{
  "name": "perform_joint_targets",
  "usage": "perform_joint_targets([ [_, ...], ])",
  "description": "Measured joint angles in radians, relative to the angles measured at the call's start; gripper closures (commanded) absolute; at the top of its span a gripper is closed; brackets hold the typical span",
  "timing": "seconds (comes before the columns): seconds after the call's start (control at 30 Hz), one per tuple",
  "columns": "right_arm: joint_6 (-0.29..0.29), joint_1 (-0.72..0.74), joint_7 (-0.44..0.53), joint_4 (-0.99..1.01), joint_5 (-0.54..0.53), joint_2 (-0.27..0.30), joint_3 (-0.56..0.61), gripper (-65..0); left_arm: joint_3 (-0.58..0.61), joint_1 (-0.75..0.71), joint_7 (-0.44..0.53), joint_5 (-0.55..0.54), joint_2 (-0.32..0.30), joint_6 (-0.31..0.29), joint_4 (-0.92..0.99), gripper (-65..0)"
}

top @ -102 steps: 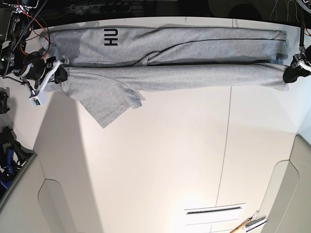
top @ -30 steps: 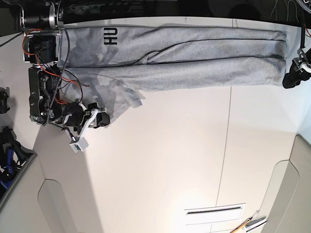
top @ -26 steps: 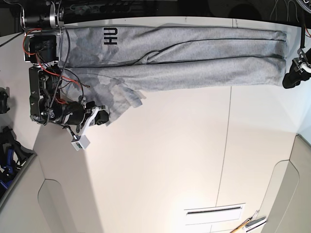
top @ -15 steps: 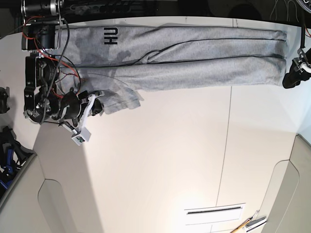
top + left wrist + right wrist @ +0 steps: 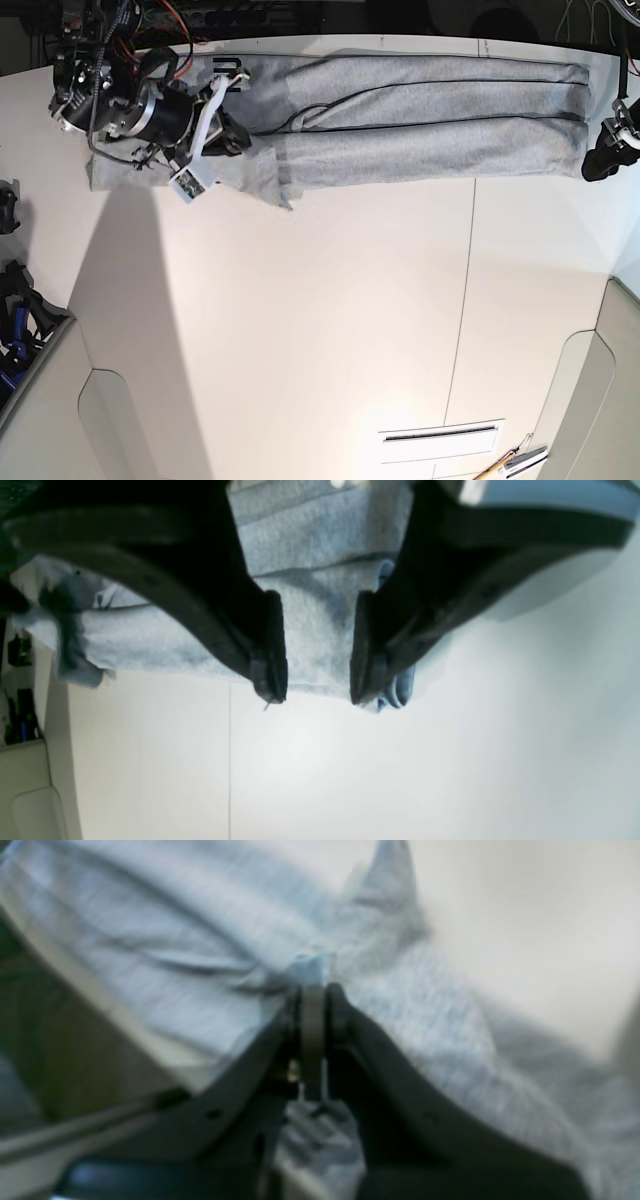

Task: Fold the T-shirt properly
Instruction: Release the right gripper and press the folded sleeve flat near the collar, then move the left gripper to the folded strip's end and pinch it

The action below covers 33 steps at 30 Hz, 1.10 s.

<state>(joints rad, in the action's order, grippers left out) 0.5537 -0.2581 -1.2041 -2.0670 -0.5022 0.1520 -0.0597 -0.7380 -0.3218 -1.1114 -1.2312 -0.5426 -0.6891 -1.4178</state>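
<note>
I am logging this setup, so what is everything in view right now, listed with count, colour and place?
T-shirt: one, grey, folded into a long band along the far edge of the table.
Table: one, white, filling most of the base view.
Tools: a few, colours unclear, at the near edge.
Slot: one, dark, in the tabletop near the tools.
Right claw: one, black, shut on a pinch of the T-shirt near its sleeve end.
Left claw: one, black, open, over the T-shirt's other end.
</note>
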Motion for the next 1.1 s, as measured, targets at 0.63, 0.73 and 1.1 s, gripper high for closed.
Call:
perform_joint_targets([
  [0.63, 0.0, -0.105, 0.026, -0.005, -0.024, -0.003, -0.002, -22.3, 0.0, 0.0, 0.001, -0.005, 0.0, 0.0, 0.0, -24.8],
  [0.73, 0.0, -0.091, 0.026, -0.005, -0.023, -0.003, -0.002, -22.3, 0.0, 0.0, 0.012, -0.004, 0.0, 0.0, 0.0, -24.8],
  [1.1, 0.0, -0.069, 0.054, -0.005, 0.021, -0.003, -0.032, -22.3, -0.134, -0.024, 0.075, 0.209, -0.003, 0.0, 0.035, -35.9],
])
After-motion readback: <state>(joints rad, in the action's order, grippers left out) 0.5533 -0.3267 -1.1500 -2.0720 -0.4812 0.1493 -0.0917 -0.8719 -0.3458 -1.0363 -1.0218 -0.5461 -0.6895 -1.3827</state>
